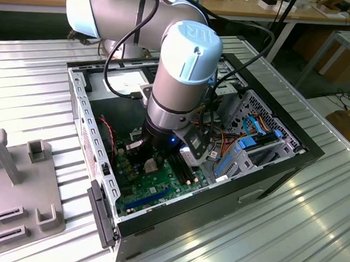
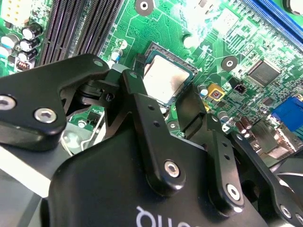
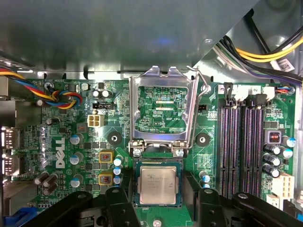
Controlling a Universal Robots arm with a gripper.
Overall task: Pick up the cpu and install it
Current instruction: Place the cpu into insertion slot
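Claw [image 3: 159,194] linkage beside the cpu [image 3: 158,182] cut by the first wrist view's edge, cpu corner behind a finger [image 2: 142,109] in the second wrist view, motherboard [image 1: 153,192] partly under the arm [image 1: 181,78] in the exterior view

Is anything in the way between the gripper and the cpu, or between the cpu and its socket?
Nothing visible. In the first wrist view the cpu is at the socket, inside its outline. The metal retention frame is flipped open, clear of it, and the gripper sits right at the cpu with nothing between them.
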